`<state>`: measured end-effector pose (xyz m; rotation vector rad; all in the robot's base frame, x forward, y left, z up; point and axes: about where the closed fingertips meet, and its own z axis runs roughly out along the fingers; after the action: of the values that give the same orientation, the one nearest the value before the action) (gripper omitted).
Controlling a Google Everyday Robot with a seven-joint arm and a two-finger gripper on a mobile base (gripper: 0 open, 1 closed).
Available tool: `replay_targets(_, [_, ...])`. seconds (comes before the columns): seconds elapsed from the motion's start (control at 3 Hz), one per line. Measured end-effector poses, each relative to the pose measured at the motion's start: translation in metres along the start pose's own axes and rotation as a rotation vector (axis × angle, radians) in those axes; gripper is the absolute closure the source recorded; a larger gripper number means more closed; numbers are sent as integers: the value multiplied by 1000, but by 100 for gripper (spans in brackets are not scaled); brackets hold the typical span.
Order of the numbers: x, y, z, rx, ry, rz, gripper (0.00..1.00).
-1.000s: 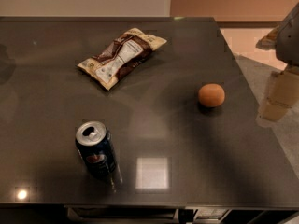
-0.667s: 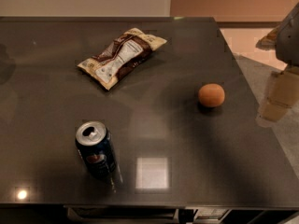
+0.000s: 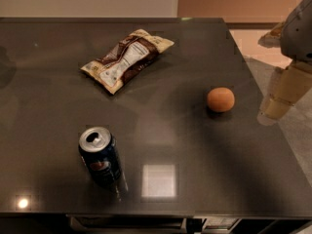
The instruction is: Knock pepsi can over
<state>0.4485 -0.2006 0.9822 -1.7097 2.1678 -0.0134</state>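
Observation:
The pepsi can [image 3: 100, 157] stands upright on the dark table [image 3: 170, 130], near its front edge at the left. It is dark blue with a silver top and the round logo faces the front. My gripper [image 3: 282, 97] hangs at the right edge of the view, beside the table's right edge and far to the right of the can. It holds nothing that I can see and touches nothing on the table.
A brown-and-white snack bag [image 3: 127, 58] lies at the back, left of centre. An orange fruit [image 3: 221, 99] sits at the right, between the can and the gripper. Pale floor [image 3: 297, 130] shows beyond the table's right edge.

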Motion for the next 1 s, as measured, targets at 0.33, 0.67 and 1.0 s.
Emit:
replay_targets(0.33, [-28,-1,7,-18,-105,-27,0])
replay_targets(0.67, [-58,-2,14,-39,-208,-55,0])
replay_targets(1.0, [-88,0,23,-58,-290,-86,0])
